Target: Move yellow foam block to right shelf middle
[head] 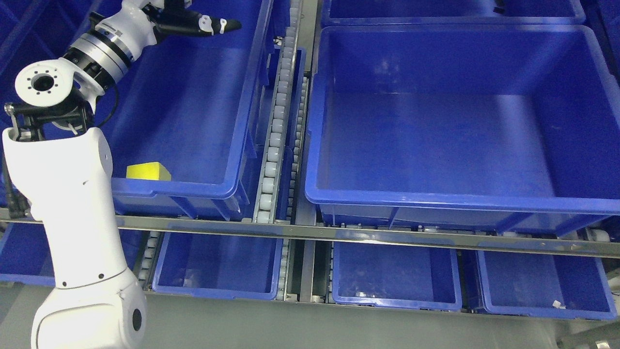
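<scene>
The yellow foam block (pixel 148 171) lay in the near corner of the left blue bin (pixel 203 121), while the robot's empty left hand (pixel 193 22) hovered far above, fingers extended.

Warehouse, blue bins (pixel 310 145), roller-track shelving (pixel 271 160)

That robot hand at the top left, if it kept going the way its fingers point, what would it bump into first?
Probably the right wall of the left blue bin. The left hand points rightward above that bin; depth is unclear, so it might pass over the rim toward the roller track.
</scene>
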Motion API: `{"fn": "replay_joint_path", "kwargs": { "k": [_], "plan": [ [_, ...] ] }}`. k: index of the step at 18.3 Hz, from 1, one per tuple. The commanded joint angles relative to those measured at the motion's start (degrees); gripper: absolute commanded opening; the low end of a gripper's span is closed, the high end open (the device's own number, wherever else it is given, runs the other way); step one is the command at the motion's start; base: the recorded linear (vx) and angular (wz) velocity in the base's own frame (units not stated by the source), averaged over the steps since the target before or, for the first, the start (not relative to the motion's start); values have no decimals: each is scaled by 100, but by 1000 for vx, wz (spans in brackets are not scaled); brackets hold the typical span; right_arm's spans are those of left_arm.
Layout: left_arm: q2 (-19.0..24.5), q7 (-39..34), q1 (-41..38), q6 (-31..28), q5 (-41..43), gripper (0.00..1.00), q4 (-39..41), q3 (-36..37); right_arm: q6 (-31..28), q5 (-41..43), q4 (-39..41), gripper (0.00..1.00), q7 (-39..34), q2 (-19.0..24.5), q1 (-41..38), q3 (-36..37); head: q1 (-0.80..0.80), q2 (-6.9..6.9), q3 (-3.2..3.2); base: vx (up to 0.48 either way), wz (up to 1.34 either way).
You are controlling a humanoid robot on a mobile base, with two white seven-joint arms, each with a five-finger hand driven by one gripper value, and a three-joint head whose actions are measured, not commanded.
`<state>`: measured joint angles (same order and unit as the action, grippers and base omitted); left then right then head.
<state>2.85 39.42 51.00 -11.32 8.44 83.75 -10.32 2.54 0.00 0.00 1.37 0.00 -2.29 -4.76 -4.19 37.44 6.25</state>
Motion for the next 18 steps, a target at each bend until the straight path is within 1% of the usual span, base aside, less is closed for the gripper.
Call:
{"fn": "replay_joint_path", "kwargs": {
  "k": [1,3,4,6,7,8,9,10,11,13,15,16,18],
  "plan": [
    [-185,-882,-1107,1498,-378,100,465,177,1,-44,100,100,12,-100,1,1,0,0,0,12,-319],
    [-185,-962,-1591,1606,-396,100,1114,355,1,-44,100,100,4,-100,1,1,0,0,0,16,-298],
    [-185,-1050,-1681,1607,-413,100,1387,390,1,-44,100,100,4,-100,1,1,0,0,0,28,-213],
    [-185,-1286,-1647,1641,-422,100,1495,338,1,-44,100,100,4,-100,1,1,0,0,0,23,-153],
    [-185,-1392,-1620,1755,-422,100,1504,303,1,-44,100,100,4,-100,1,1,0,1,0,19,-94],
    [-185,-1454,-1629,2078,-422,100,1495,233,1,-44,100,100,12,-100,1,1,0,1,0,5,-17],
    [-185,-1472,-1629,2142,-414,100,1504,241,1,-44,100,100,12,-100,1,1,0,1,0,5,-17],
    [-185,-1542,-1637,2082,-414,100,1495,241,1,-44,100,100,4,-100,1,1,0,1,0,-5,17],
    [-185,-1839,-1690,1994,-414,98,1495,206,1,-53,100,100,12,-100,1,1,0,1,0,-5,17],
    [-185,-2445,-1813,1792,-414,97,1495,197,1,-44,100,100,12,-100,1,1,0,1,0,-6,43],
    [-185,-2816,-1866,1721,-422,97,1495,223,1,-44,100,100,12,-100,1,1,0,1,0,-3,12],
    [-185,-2852,-1910,1547,-414,97,1504,250,1,-44,100,100,4,-100,1,1,0,1,0,0,0],
    [-185,-2887,-1928,968,-414,100,1504,250,1,-44,100,100,4,-100,1,1,0,1,0,0,0]
  ]
}}
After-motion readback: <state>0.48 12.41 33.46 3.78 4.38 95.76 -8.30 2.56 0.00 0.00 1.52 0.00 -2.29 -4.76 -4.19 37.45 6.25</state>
